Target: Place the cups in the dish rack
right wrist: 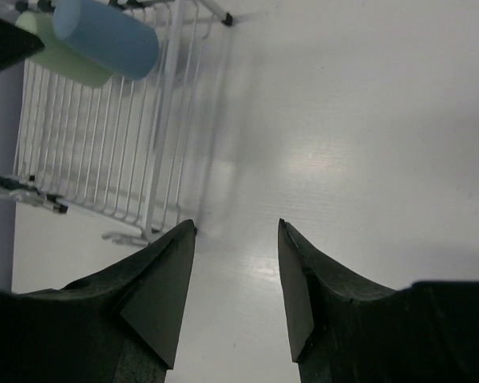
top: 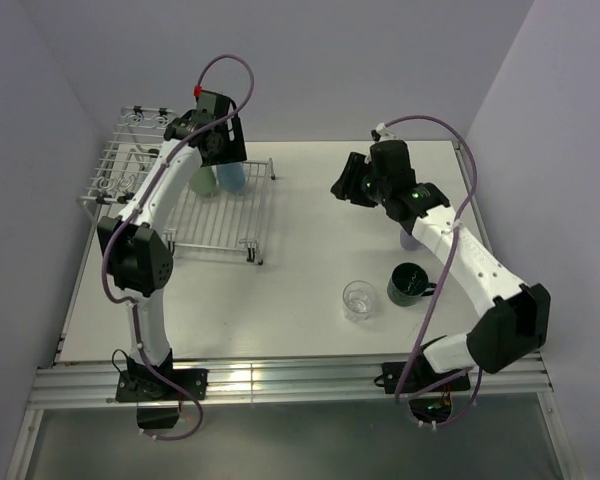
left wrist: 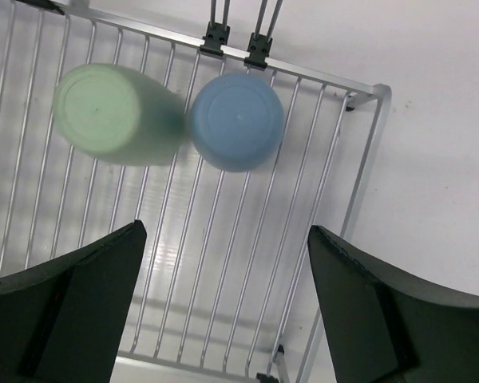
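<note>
Two cups stand upside down side by side at the back of the white wire dish rack's [top: 218, 226] flat tray: a pale green cup [left wrist: 112, 112] and a light blue cup [left wrist: 236, 121]. My left gripper [left wrist: 227, 231] hangs open above the tray just in front of them, holding nothing. My right gripper [right wrist: 235, 225] is open over bare table right of the rack. A dark green mug [top: 408, 284] and a clear glass [top: 359, 300] stand upright on the table near the right arm. A lavender cup [top: 410, 241] peeks out from under that arm.
The rack's raised basket section [top: 130, 152] sits against the left wall. The rack's right rim [left wrist: 359, 183] borders bare white table [top: 310, 240]. Walls close in the left, back and right sides. The right wrist view shows the rack's near corner [right wrist: 156, 223] beside my left finger.
</note>
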